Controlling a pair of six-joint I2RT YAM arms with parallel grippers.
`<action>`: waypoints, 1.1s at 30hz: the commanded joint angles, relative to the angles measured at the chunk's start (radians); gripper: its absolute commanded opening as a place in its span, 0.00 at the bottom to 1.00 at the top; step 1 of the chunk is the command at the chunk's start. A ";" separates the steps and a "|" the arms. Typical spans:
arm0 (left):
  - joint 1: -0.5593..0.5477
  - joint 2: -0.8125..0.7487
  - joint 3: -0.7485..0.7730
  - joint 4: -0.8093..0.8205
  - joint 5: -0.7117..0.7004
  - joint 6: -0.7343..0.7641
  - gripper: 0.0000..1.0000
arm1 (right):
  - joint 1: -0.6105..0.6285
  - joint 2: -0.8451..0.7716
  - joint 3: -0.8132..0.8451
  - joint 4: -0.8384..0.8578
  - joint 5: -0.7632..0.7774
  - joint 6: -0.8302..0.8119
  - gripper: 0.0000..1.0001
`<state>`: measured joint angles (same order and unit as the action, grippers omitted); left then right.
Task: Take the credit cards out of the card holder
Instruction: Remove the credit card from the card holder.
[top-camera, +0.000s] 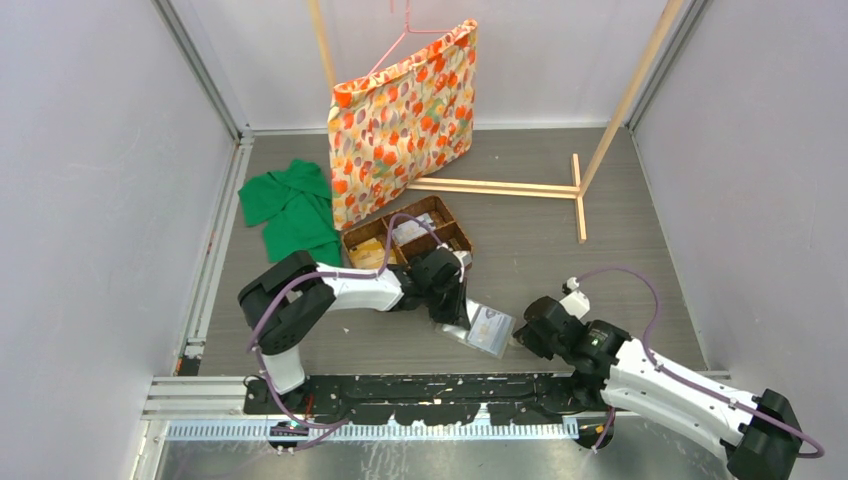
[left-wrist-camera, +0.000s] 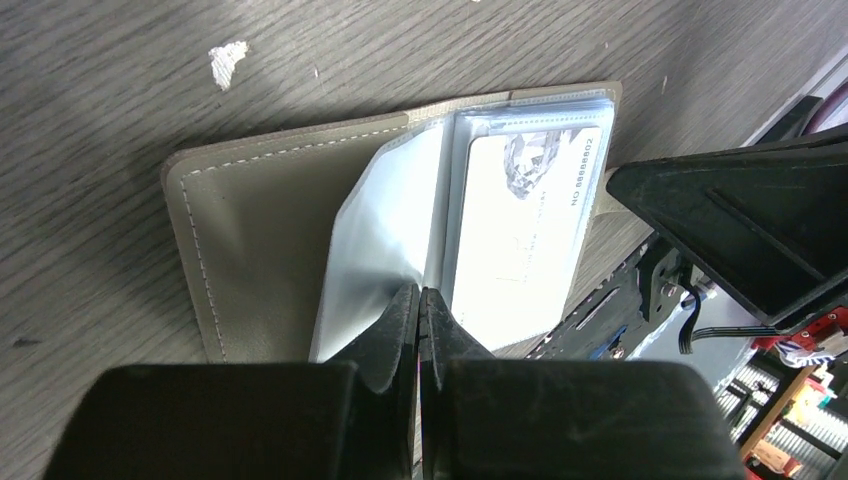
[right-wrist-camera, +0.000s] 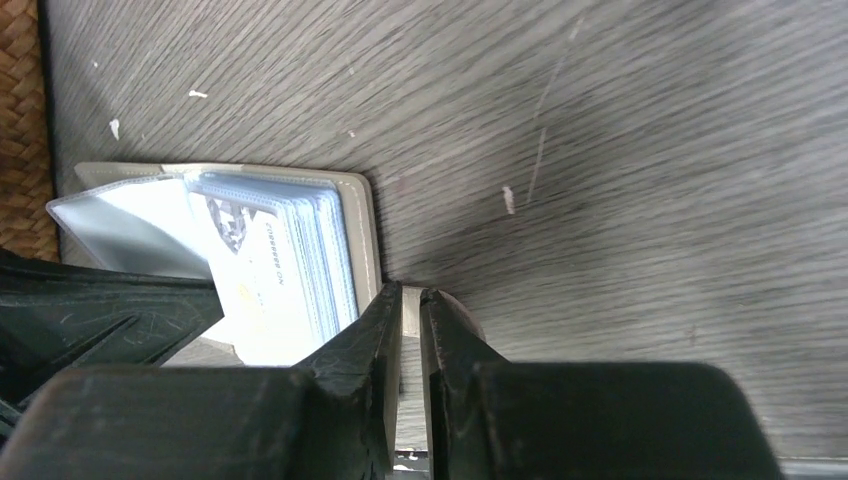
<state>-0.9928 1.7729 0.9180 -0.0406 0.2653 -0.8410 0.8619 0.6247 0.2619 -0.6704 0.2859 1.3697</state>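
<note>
From the overhead camera I saw the card holder (top-camera: 487, 329) lying open on the table (top-camera: 560, 240), near the front edge and between the two arms, just in front of the wicker basket (top-camera: 432, 203). The left gripper (left-wrist-camera: 418, 300) was shut down tight, its fingertips pinched on the lower edge of a clear sleeve (left-wrist-camera: 375, 240) and holding that page lifted off the stack. Under it the holder's pale grey cover (left-wrist-camera: 260, 235) lay flat on the wood.

The credit cards (left-wrist-camera: 525, 230) sat inside their plastic pockets on the right-hand side of the holder. Only the top one showed plainly: white, with a faint emblem and a line of printed digits along one edge. The pockets beneath were stacked too closely for me to count any others.

The right gripper (right-wrist-camera: 410, 298) was down at the holder's outer edge with only a sliver of gap between its fingers. A pale strip showed in that gap, so it seemed to be clamped on the rim of the cover, though the wrist view was too close for me to be sure.

Farther back, a green cloth (top-camera: 290, 205) lay on the left of the table, and a patterned bag (top-camera: 405, 120) hung from a hanger.
</note>
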 joint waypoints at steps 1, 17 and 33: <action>-0.018 0.041 0.032 0.005 0.017 0.010 0.01 | 0.001 0.002 0.028 -0.098 0.078 0.071 0.17; -0.055 0.132 0.245 -0.130 0.034 0.127 0.01 | 0.001 -0.047 0.138 -0.182 0.189 0.088 0.34; -0.034 0.023 0.228 -0.162 0.014 0.082 0.10 | 0.001 0.048 0.201 -0.003 0.116 -0.028 0.36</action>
<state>-1.0344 1.8656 1.1385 -0.2115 0.2802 -0.7319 0.8619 0.6159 0.4355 -0.7551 0.4175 1.3819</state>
